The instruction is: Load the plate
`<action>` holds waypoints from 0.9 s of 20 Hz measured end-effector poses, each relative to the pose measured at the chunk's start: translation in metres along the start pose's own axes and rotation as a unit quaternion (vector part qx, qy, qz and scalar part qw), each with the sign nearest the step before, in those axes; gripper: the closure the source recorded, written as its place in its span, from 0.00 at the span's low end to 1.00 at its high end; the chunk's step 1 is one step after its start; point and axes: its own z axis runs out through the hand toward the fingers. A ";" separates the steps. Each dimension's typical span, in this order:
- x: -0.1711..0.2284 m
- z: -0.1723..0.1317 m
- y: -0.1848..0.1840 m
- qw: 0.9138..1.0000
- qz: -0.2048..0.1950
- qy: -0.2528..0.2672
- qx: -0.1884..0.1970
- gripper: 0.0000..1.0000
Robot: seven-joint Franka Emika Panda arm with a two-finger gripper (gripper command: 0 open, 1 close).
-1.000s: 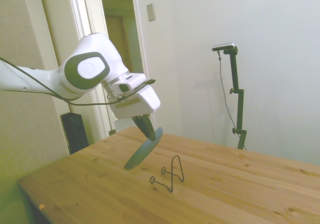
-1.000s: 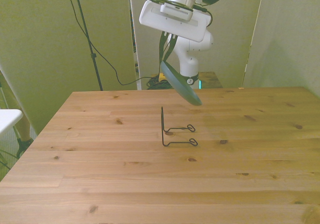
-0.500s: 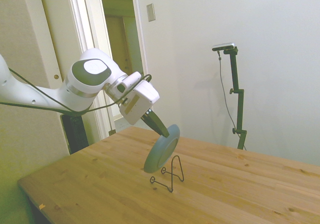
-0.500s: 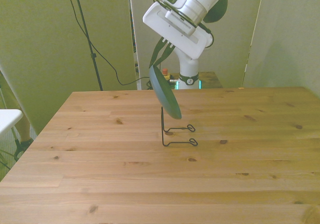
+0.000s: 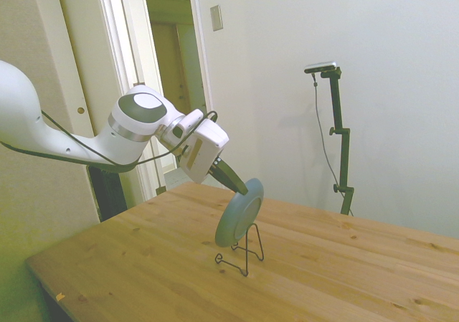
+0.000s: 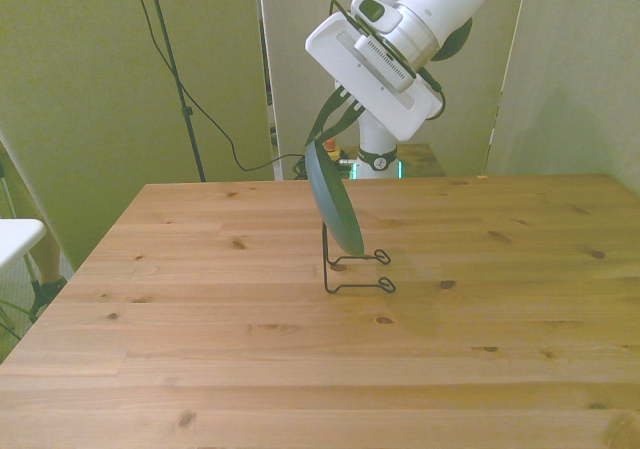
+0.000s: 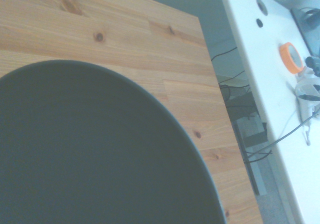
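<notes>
With the pincer [image 5: 240, 186] clenched on the plate [image 5: 239, 212] rim, ease its lower edge down into the wire stand [image 5: 246, 251] — slowly — before you release.

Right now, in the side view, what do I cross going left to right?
White arm → gripper → plate, held tilted over the black wire stand → bare table.
</notes>
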 end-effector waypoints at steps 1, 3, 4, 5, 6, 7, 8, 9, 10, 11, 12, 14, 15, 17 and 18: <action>-0.002 0.000 -0.004 1.000 -0.002 0.004 -0.007 1.00; -0.005 -0.001 -0.011 1.000 -0.005 0.015 -0.018 1.00; -0.007 -0.002 -0.013 1.000 -0.007 0.017 -0.024 1.00; -0.008 -0.002 -0.016 0.999 -0.009 0.019 -0.029 1.00; -0.010 -0.002 -0.018 0.999 -0.011 0.024 -0.034 1.00; -0.012 -0.002 -0.020 0.999 -0.012 0.027 -0.038 1.00; -0.013 -0.001 -0.022 0.999 -0.013 0.030 -0.043 1.00; -0.015 -0.001 -0.024 0.998 -0.014 0.031 -0.047 1.00; -0.016 0.000 -0.026 0.998 -0.016 0.033 -0.051 1.00; -0.017 0.001 -0.028 0.998 -0.018 0.036 -0.054 1.00; -0.018 0.004 -0.031 0.997 -0.020 0.037 -0.057 1.00; -0.021 0.008 -0.036 0.997 -0.023 0.039 -0.063 1.00; -0.023 0.010 -0.039 0.997 -0.025 0.040 -0.066 1.00; -0.026 0.012 -0.045 0.996 -0.027 0.041 -0.071 1.00; -0.028 0.013 -0.047 0.996 -0.028 0.041 -0.074 1.00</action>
